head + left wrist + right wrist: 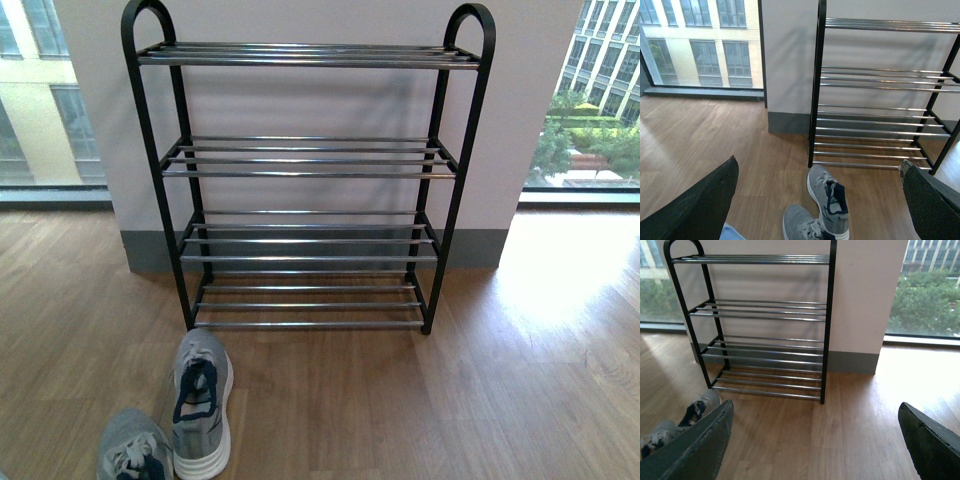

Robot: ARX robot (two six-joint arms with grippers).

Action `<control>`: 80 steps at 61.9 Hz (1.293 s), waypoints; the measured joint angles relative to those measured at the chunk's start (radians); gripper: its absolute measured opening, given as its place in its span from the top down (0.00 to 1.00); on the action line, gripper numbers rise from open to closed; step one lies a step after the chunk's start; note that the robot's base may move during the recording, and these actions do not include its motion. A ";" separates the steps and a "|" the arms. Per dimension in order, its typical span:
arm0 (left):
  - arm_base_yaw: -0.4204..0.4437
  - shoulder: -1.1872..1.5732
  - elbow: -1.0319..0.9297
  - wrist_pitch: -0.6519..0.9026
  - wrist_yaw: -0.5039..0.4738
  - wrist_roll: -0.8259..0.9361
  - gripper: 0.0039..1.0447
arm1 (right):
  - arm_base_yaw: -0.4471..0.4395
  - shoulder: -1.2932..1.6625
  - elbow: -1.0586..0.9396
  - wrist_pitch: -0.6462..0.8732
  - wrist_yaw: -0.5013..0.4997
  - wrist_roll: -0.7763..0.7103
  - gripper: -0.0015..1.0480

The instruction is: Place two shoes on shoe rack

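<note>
Sneakers [202, 400] sit on the wood floor [520, 400] in front of the rack [310, 172], off towards my left side, toes roughly pointing at it; none of its four shelves holds a shoe yet. My left pincer [818, 165] hangs above them, spread wide and holding nothing; my right pincer [816, 405] is just as wide and bare, facing the rack's right end. Now the worries: the two lie close together, so coming down on one could shove the other; the knit upper looks soft, so a pinch there may fold and let the thick sole swing; the shelves are thin rods with gaps, so a heel set down crooked could dip between them and tip; and the tiers look tight, so my arm could knock the shelf above.
</note>
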 joint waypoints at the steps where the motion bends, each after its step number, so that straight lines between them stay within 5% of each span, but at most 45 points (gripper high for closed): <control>1: 0.000 0.000 0.000 0.000 0.000 0.000 0.09 | 0.000 0.000 0.000 0.000 0.000 0.000 0.09; 27: 0.000 0.000 0.000 0.000 0.000 0.000 0.09 | 0.000 0.001 0.000 0.000 0.000 0.000 0.09; 31: -0.051 0.050 0.037 -0.114 -0.152 -0.143 0.09 | 0.000 0.002 0.000 0.000 0.000 0.000 0.09; 35: -0.089 0.183 0.071 -0.156 -0.236 -0.404 0.09 | 0.000 0.000 0.000 0.000 0.000 0.000 0.09; 38: -0.080 0.348 0.087 -0.047 -0.198 -0.645 0.09 | 0.000 0.000 0.000 0.000 0.000 0.000 0.09; 43: -0.063 0.606 0.132 0.138 -0.183 -0.809 0.09 | 0.000 0.000 0.000 0.000 0.000 0.000 0.09; 59: -0.172 1.497 0.403 0.335 -0.131 -0.976 0.09 | 0.000 0.000 0.000 0.000 0.000 0.000 0.09; 80: -0.240 2.101 0.680 0.197 -0.072 -1.001 0.09 | 0.000 0.000 0.000 0.000 0.000 0.000 0.09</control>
